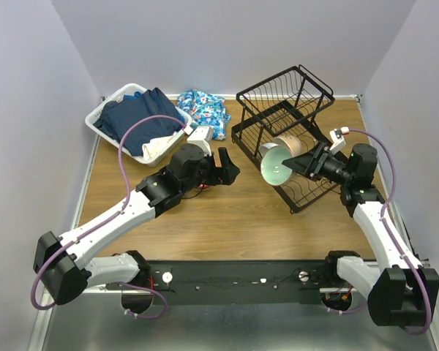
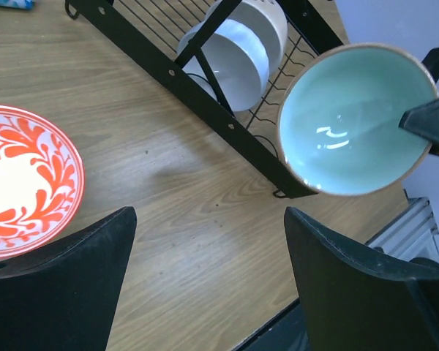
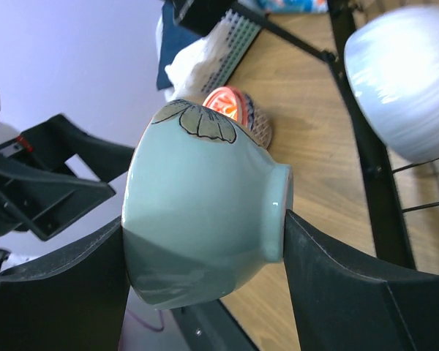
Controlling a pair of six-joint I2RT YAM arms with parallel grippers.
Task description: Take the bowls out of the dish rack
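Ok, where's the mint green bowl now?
The mint green bowl is centre-right in the top view, gripped by the right end effector beside the dish rack.

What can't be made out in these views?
- Bowl count in the dish rack: top view, the mint bowl in the right gripper covers the lower tier.
- Red-orange floral bowl: left wrist view, cut by the left edge; right wrist view, mostly behind the mint bowl.

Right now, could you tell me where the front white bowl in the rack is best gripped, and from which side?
Probably by its upper rim, from above: one finger inside the mouth, one behind the wall. The front white bowl stands on edge in the dish rack, mouth away from the left arm, bars crossing its front; a second white bowl crowds behind.
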